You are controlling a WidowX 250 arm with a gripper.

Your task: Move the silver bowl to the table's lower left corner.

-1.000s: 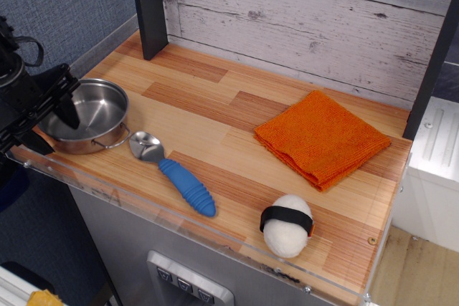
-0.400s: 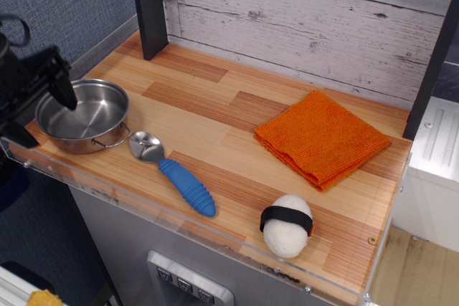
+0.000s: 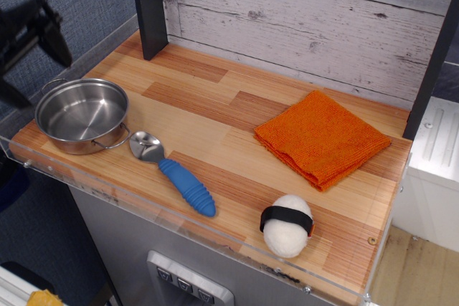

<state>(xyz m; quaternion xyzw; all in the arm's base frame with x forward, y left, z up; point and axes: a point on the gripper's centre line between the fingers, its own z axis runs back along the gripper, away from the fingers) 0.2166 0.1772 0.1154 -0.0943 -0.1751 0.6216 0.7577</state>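
The silver bowl (image 3: 82,115) sits upright on the table (image 3: 215,112) at its near left corner, with thin wire loop handles at its sides. My gripper (image 3: 32,59) is a dark shape at the frame's left edge, raised above the bowl's left side. Its two fingers stand apart and hold nothing. It does not touch the bowl.
A metal spoon with a blue ribbed handle (image 3: 176,173) lies just right of the bowl. A folded orange cloth (image 3: 321,137) lies at the right. A white ball with a black band (image 3: 287,225) sits near the front edge. A dark post (image 3: 149,8) stands at the back left.
My gripper has let go of the bowl's rim and risen up and away from it. The bowl stays in the near left corner.
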